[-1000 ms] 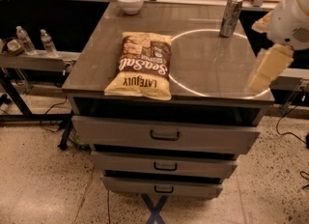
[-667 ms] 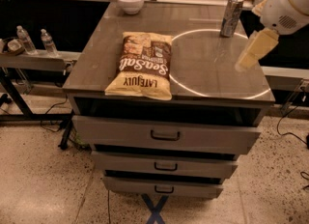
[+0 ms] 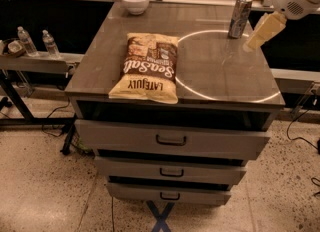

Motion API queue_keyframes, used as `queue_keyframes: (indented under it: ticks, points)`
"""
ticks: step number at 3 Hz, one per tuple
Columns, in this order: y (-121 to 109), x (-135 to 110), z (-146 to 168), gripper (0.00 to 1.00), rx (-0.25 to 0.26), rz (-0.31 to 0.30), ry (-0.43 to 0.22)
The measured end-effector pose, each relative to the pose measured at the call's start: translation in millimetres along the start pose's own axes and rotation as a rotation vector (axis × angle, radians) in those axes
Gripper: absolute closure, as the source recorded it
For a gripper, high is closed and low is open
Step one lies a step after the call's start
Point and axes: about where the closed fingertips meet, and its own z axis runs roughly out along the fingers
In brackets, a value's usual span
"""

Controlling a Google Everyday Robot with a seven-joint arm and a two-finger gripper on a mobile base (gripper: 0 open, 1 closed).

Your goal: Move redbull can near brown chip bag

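The redbull can stands upright at the far right of the grey cabinet top, on the rim of a bright ring of light. The brown chip bag lies flat on the left half of the top, well apart from the can. My gripper is a cream-coloured piece hanging from the white arm at the upper right. It hovers just right of the can, about level with its top, not touching it.
A white bowl sits at the far left corner of the top. Two clear water bottles stand on a low shelf to the left. Three drawers face me below the top. Cables lie on the speckled floor.
The gripper has moved away from the front right edge of the top toward the far right, ending beside the can. The can and the bag have not moved.
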Motion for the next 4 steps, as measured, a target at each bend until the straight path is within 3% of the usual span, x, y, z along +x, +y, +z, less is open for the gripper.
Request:
queue_keyframes:
  ticks: [1, 2, 3, 4]
  points:
    - [-13, 7, 7, 0.00, 0.028, 0.052, -0.014]
    - [-62, 44, 41, 0.00, 0.107, 0.237, -0.089]
    - [-91, 65, 79, 0.00, 0.149, 0.365, -0.158]
    - [-110, 71, 121, 0.00, 0.183, 0.491, -0.225]
